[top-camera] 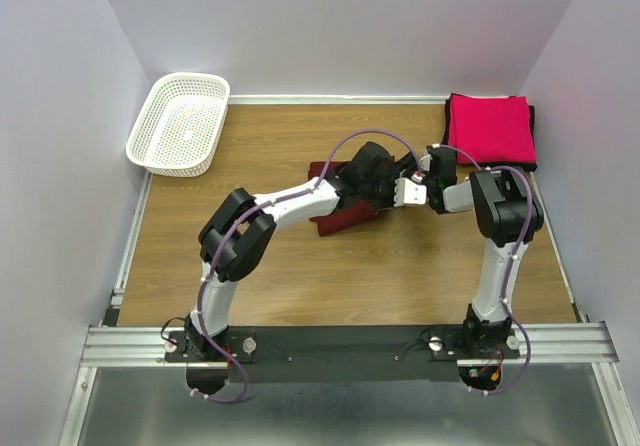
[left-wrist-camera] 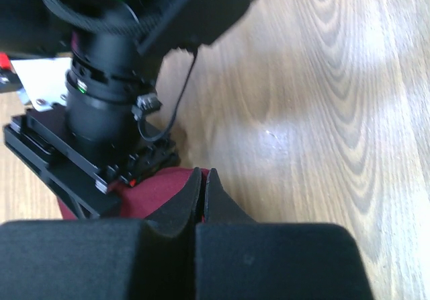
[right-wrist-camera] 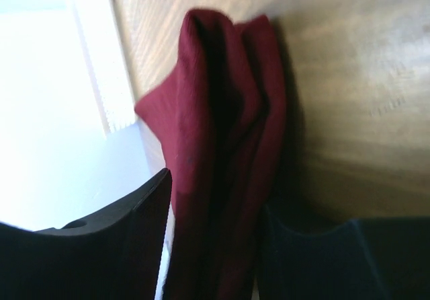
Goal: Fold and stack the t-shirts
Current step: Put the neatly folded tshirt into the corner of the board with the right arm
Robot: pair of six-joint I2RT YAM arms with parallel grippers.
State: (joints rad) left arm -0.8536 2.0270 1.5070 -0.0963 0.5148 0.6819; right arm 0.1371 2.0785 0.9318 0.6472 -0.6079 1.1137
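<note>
The dark maroon t-shirt [top-camera: 342, 218] lies bunched in the middle of the table, mostly hidden under both grippers. My left gripper [top-camera: 374, 192] is shut on a thin edge of it; in the left wrist view the fingers [left-wrist-camera: 185, 199] are pressed together with maroon cloth [left-wrist-camera: 151, 191] beside and between them. My right gripper [top-camera: 408, 193] is closing on a thick gathered fold of the maroon shirt [right-wrist-camera: 222, 145], lifted off the wood. The bright pink-red t-shirt [top-camera: 490, 129] lies folded at the back right, on a black one showing at its edge [top-camera: 534, 141].
A white mesh basket [top-camera: 180, 123] stands at the back left corner. The right gripper's black body [left-wrist-camera: 101, 138] is very close to the left fingers. Walls close in the wooden table [top-camera: 300, 286] on three sides.
</note>
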